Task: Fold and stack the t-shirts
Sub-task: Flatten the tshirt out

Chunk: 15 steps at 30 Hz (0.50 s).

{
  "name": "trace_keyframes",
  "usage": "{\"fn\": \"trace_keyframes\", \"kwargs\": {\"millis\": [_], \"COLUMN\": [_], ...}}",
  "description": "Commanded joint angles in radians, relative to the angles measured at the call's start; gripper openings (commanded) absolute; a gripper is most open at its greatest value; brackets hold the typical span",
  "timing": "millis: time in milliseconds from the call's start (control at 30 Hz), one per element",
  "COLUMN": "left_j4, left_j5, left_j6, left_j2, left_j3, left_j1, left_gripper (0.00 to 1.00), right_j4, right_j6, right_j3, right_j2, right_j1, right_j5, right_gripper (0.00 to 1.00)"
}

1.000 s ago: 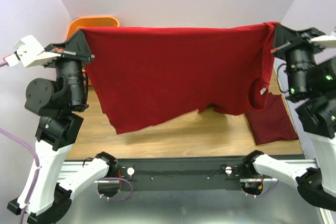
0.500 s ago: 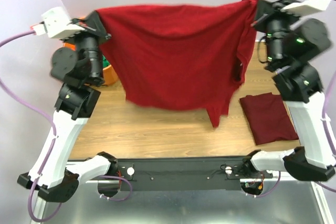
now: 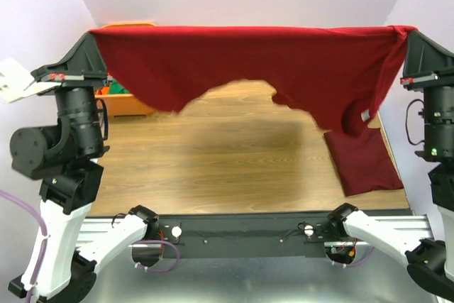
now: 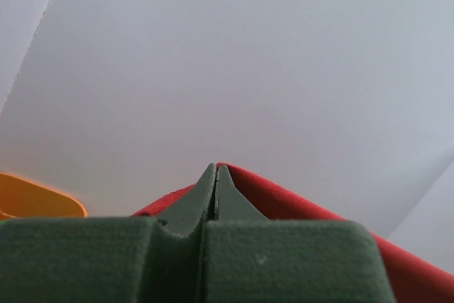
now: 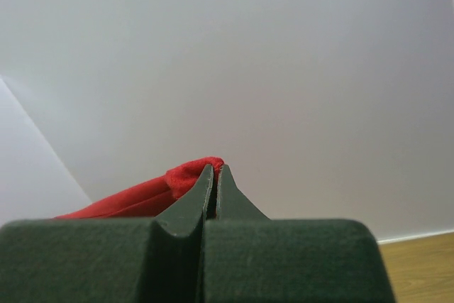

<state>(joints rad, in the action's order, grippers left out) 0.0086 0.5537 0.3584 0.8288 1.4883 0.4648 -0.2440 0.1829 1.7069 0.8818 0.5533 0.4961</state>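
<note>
A dark red t-shirt (image 3: 241,58) hangs stretched wide in the air between my two grippers, its lower edge swung up and away above the wooden table. My left gripper (image 3: 92,33) is shut on its left corner; the cloth (image 4: 298,207) shows at the closed fingertips. My right gripper (image 3: 410,31) is shut on its right corner, with red cloth (image 5: 181,175) bunched at the tips. The white neck label (image 3: 364,115) hangs at the lower right. A second dark red t-shirt (image 3: 362,161) lies folded on the table at the right.
An orange bin (image 3: 120,101) with green cloth inside stands at the back left, partly behind the held shirt. The wooden table (image 3: 213,168) runs under the hanging shirt. White walls close in at the back and sides.
Both grippers have spread apart and lifted, pulling the shirt taut and wide. Its hanging lower part has swung up and away from the table.
</note>
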Motion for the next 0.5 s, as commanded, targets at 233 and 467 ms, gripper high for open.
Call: {"fn": "trace_keyframes", "kwargs": {"millis": [233, 467], "left_j4": [0.019, 0.129], "left_j5": [0.014, -0.003], "left_j6": [-0.019, -0.001], "left_j2": [-0.020, 0.072], "left_j3": [0.047, -0.126], "left_j1": [-0.009, -0.011], "left_gripper": [0.00, 0.00], "right_j4": [0.032, 0.064], "right_j6": [-0.037, -0.074], "right_j3": [0.068, -0.027], "right_j2": [0.034, 0.216], "right_j1": [-0.004, -0.004], "right_j5": [-0.013, -0.013], "right_gripper": [0.01, 0.01]}}
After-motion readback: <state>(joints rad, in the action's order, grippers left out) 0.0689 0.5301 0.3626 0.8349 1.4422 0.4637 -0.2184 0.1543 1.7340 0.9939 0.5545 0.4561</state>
